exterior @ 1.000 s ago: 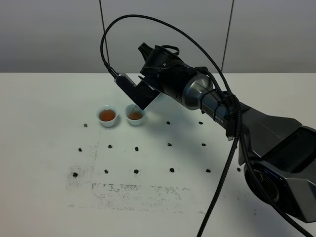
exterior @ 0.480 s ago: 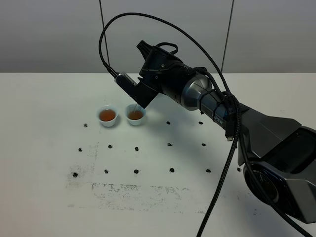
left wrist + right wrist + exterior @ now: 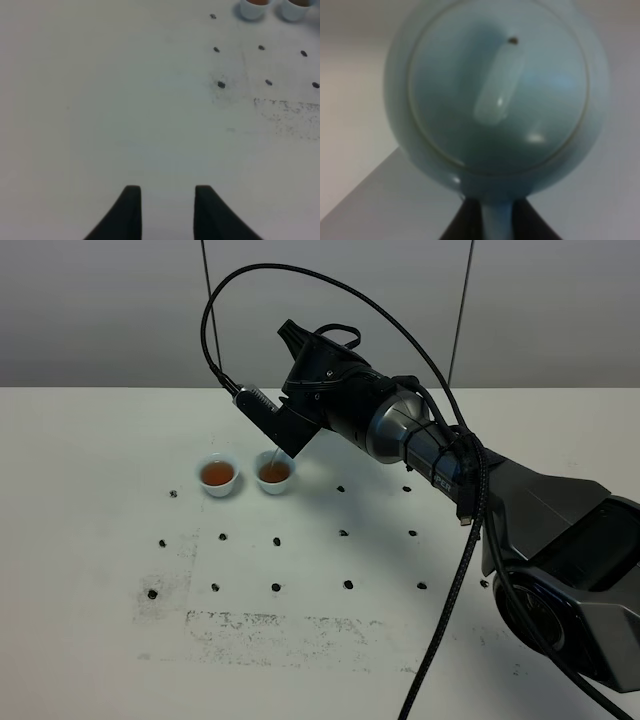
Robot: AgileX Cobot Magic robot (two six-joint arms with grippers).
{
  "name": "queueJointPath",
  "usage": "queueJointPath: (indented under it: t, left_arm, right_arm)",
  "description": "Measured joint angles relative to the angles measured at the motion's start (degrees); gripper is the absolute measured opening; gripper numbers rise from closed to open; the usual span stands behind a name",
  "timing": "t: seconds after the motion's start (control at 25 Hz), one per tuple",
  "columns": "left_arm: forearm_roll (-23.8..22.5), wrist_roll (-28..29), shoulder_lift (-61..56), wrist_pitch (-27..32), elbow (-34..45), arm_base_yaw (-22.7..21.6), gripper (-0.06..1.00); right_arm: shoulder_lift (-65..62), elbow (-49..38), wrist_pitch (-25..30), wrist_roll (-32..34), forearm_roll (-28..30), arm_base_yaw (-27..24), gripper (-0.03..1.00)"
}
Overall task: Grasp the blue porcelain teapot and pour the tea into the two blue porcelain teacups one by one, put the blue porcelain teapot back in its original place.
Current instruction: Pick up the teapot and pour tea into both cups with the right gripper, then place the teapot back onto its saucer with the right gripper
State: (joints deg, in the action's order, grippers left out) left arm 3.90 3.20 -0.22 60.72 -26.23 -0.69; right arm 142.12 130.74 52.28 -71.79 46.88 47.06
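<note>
Right fingers (image 3: 532, 225) grip teapot (image 3: 497, 95) handle, pouring into teacup (image 3: 274, 475) nearest arm.

Right pincer (image 3: 285, 432) and teapot (image 3: 497, 95) have lifted slightly

You have a white tabletop (image 3: 80, 640) marked with a grid of small dark dots (image 3: 276, 587) and a smudged, speckled grey patch (image 3: 280, 626) nearer its front, and behind it a plain grey wall (image 3: 100, 310) split by two thin seams (image 3: 206, 310).
</note>
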Motion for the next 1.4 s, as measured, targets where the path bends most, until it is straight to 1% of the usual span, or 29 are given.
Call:
queueJointPath:
  t: [0.4, 0.64, 1.0, 1.12, 1.28, 1.4]
  left_arm:
    - [0.0, 0.0, 0.0, 0.0, 0.0, 0.0, 0.29]
    - [0.0, 0.0, 0.0, 0.0, 0.0, 0.0, 0.29]
    - [0.0, 0.0, 0.0, 0.0, 0.0, 0.0, 0.29]
    - [0.0, 0.0, 0.0, 0.0, 0.0, 0.0, 0.29]
    - [0.0, 0.0, 0.0, 0.0, 0.0, 0.0, 0.29]
    - [0.0, 0.0, 0.0, 0.0, 0.0, 0.0, 0.29]
  right_arm:
    - [-0.02, 0.0, 0.0, 0.05, 0.07, 0.0, 0.03]
    - [-0.02, 0.0, 0.07, 1.16, -0.09, 0.0, 0.03]
    - [-0.86, 0.0, 1.37, 3.59, -6.15, -0.75, 0.03]
    - [-1.66, 0.0, 2.49, 4.43, -9.51, -1.79, 0.03]
    - [-2.7, 0.0, 6.67, 5.74, -20.31, -3.9, 0.03]
    - [-3.43, 0.0, 9.12, 8.67, -27.2, -5.01, 0.03]
